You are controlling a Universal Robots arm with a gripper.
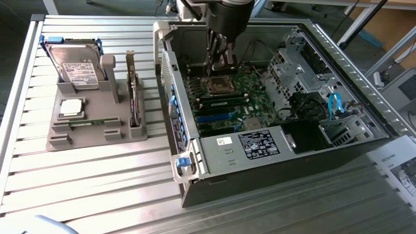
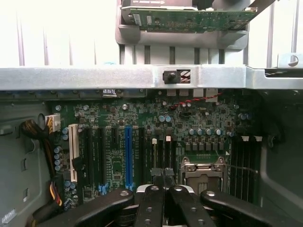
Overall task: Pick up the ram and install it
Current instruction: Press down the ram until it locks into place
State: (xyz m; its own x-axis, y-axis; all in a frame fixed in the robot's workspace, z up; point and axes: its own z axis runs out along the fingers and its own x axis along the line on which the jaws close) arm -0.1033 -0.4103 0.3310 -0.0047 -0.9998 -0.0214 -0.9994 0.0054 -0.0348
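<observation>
The tool (image 2: 163,176) is closed with nothing visibly gripped, high inside the computer case (image 1: 364,122), above the motherboard near the processor socket (image 1: 217,87). One ram (image 1: 87,123) lies in the gray holder (image 1: 91,139) on the worktop — at nine o'clock from the case. A small shift won't scrape the motherboard (image 2: 142,127) — clearance looks ample.

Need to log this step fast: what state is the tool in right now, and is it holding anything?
Tool: shut, over the motherboard inside the open case; no ram stick sits between its fingers.
</observation>
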